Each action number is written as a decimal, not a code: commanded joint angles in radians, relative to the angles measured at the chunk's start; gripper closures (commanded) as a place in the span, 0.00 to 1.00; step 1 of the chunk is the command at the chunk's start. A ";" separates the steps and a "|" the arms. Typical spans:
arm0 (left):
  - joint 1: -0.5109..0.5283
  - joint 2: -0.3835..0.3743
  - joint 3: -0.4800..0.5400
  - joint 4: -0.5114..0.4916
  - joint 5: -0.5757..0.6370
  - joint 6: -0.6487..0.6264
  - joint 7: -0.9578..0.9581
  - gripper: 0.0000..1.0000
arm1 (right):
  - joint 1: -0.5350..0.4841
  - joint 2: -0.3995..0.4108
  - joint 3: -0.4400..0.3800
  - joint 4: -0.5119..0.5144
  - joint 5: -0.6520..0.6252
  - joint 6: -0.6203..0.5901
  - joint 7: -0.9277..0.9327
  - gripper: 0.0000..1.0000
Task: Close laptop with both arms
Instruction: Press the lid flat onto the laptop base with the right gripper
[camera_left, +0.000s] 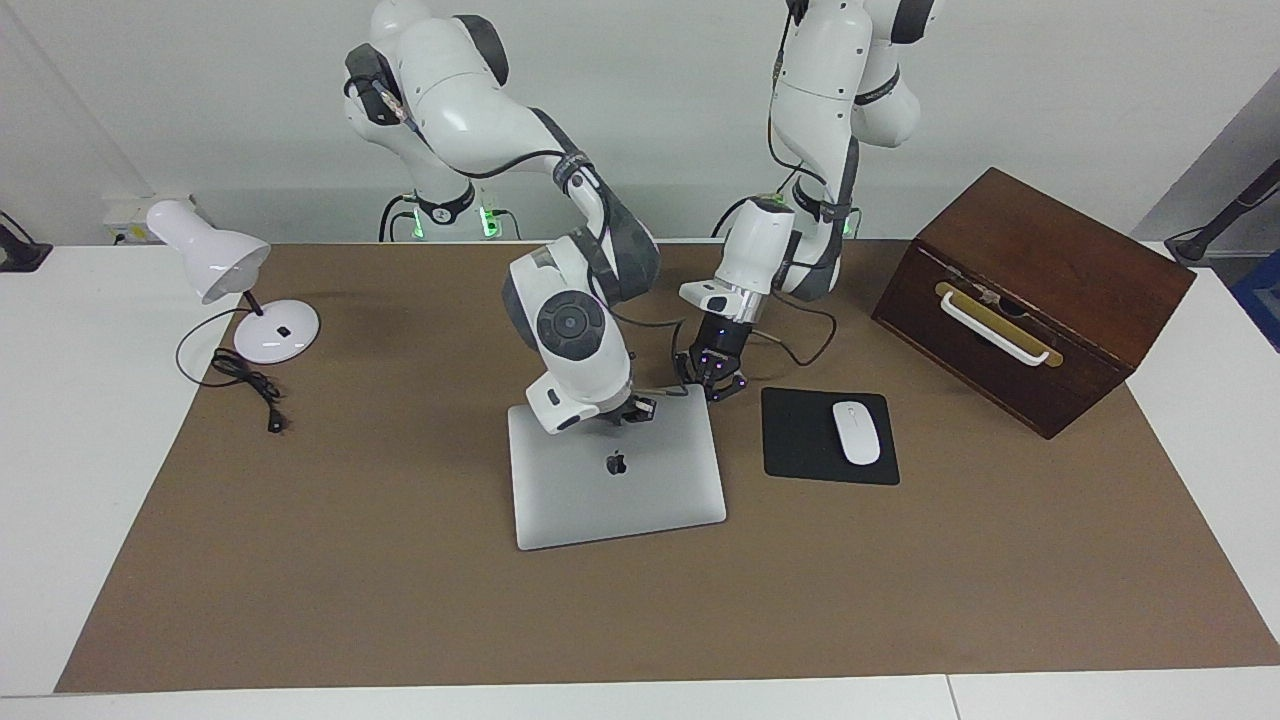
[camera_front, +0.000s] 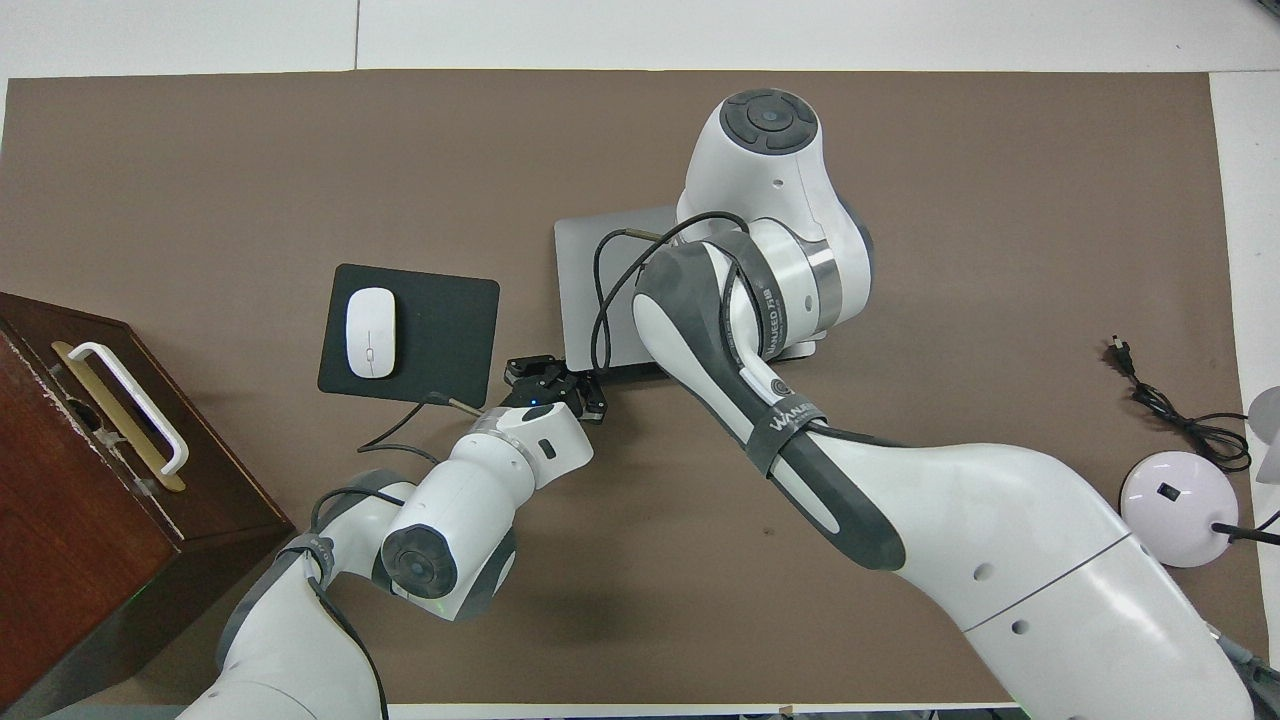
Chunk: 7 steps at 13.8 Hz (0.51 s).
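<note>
Item: my two arms (camera_left: 450, 90), glossy white shells with dark grey joint bands. My round elbow cap (camera_front: 768, 120) was dark grey. Silver wrist rings; small black grippers. Loose black cables (camera_front: 610, 290) ran alongside. Green lights glowed at my base (camera_left: 450, 215).

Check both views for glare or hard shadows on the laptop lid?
Facing view: the thin silver-grey metal laptop has an evenly lit lid, no glare, and only a soft shadow under the right gripper. Overhead view: the right arm covers most of the lid; the visible strip looks flat grey.
</note>
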 joint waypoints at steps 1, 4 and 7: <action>-0.008 0.099 0.010 0.005 -0.011 -0.016 -0.041 1.00 | -0.012 -0.017 0.007 0.005 0.029 -0.030 0.006 1.00; -0.009 0.099 0.010 0.008 -0.011 -0.016 -0.055 1.00 | -0.021 -0.034 0.006 0.005 0.027 -0.070 0.004 1.00; -0.009 0.099 0.010 0.008 -0.011 -0.014 -0.075 1.00 | -0.029 -0.059 -0.001 0.005 0.026 -0.099 0.002 1.00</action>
